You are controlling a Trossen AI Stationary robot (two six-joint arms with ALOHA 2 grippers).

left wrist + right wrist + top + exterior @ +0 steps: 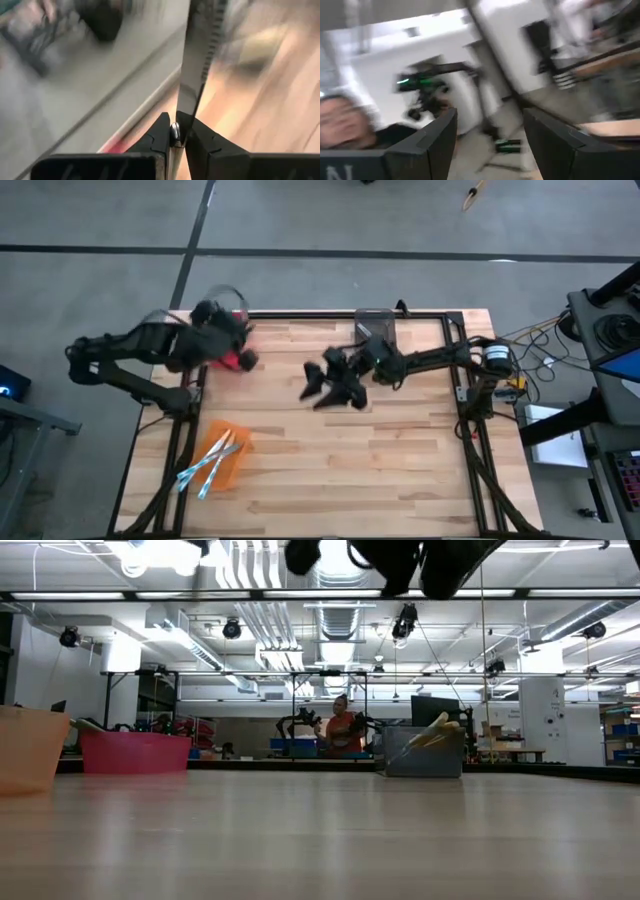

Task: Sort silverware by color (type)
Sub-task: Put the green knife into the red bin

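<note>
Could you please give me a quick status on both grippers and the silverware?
Left gripper shut on a knife, near red bin. Right gripper open, empty, mid-table. Blue-handled knives in orange bin; pale-handled pieces in grey bin. Nothing blocking.

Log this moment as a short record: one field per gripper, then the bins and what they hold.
left gripper: shut on a knife blade, above the red bin
right gripper: open, empty, over mid-table
orange bin: light-blue-handled knives across it
grey bin: pale-handled pieces sticking out
table: bare wood elsewhere
</note>
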